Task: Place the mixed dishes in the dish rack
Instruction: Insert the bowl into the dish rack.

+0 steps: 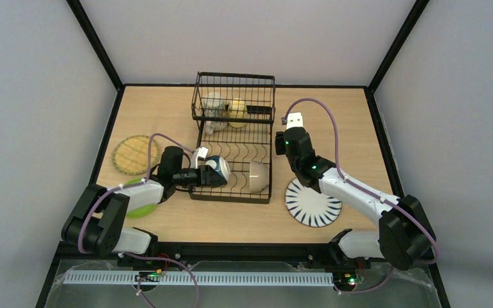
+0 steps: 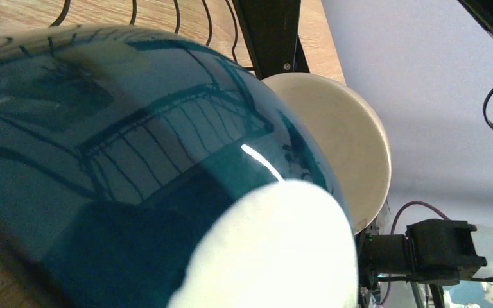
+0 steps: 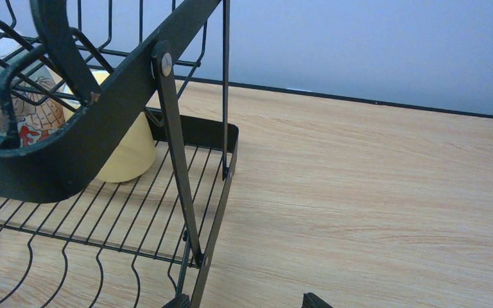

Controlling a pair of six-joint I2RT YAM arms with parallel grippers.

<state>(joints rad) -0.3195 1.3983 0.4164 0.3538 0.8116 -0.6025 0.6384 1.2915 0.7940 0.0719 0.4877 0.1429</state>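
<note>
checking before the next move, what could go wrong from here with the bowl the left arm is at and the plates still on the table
1. The left gripper is right at the blue-white bowl in the dish rack. Whether it has let go is unclear, so pulling back might drag the bowl into the white bowl beside it.
2. The lime-green plate lies partly under the left arm, which might knock it.

Looked onto a corner of the dish rack [image 3: 58,170], raised basket at upper left. Showed a yellow mug [image 3: 125,154] behind the basket's thick black bar, a beige mug [image 3: 25,112] with a printed figure left of it. Caught bare wooden counter [image 3: 359,192] rightward, end effector [image 3: 247,301] tips spread wide at the bottom edge.
</note>
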